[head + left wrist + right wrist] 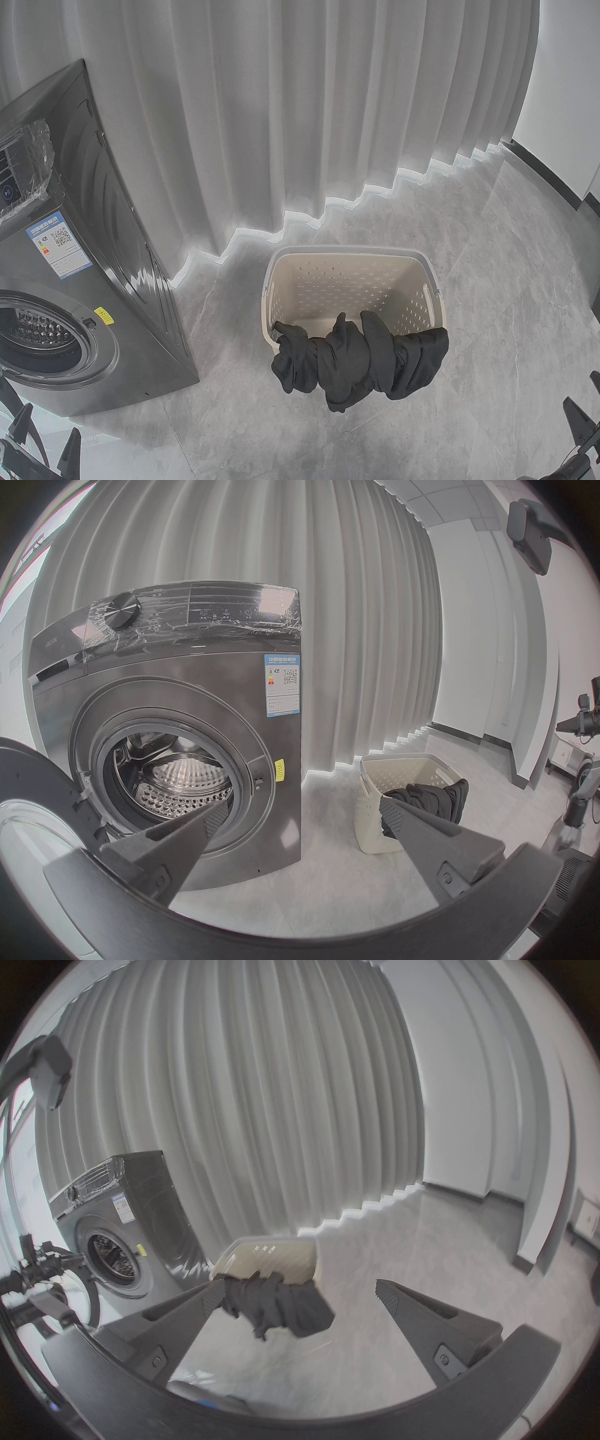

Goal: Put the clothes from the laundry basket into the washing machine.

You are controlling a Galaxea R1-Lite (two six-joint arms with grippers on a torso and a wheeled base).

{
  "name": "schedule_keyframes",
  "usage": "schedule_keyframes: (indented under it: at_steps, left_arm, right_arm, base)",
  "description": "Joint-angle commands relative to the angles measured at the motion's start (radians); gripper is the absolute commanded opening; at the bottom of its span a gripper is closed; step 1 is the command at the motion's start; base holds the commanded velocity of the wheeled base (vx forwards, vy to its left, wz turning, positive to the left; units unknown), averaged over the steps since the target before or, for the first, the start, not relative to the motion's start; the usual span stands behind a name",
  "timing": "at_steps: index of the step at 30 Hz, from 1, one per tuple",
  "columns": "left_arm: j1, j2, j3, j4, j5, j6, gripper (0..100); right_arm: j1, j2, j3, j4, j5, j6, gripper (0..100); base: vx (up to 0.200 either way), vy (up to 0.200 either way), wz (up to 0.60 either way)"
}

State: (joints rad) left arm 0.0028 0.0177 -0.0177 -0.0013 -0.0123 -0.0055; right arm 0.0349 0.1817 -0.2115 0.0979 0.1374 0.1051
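Black clothes (359, 365) over beige plastic laundry basket's (350, 252) near rim, well apart from wide-spread left gripper (303, 805) and right gripper (299, 1286); blue-labelled grey washing machine (125, 275) at left.

Premises: a domestic laundry corner, possibly a staged mock-up. Evidence: a front-loading washing machine (119, 262) with protective film (25, 156) over its controls, and a plastic laundry basket (350, 251) on a grey stone-look floor (512, 281). There is also a full-length white pleated curtain (300, 106), and plain white walls (569, 94) with dark skirting (544, 172).
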Motion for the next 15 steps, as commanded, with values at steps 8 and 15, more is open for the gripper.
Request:
schedule_keyframes:
  at_steps: [8, 15]
  left_arm:
    - [0.000, -0.015, 0.018, 0.000, 0.000, -0.001, 100]
    - [0.000, -0.015, 0.018, 0.000, 0.000, -0.001, 100]
  right_arm:
    - [0.056, 0.636, -0.014, -0.109, 0.151, 0.102, 100]
    - [0.112, 0.940, 0.001, -0.277, 0.152, 0.127, 100]
  base:
    - [0.025, 0.000, 0.00]
    - [0.000, 0.000, 0.00]
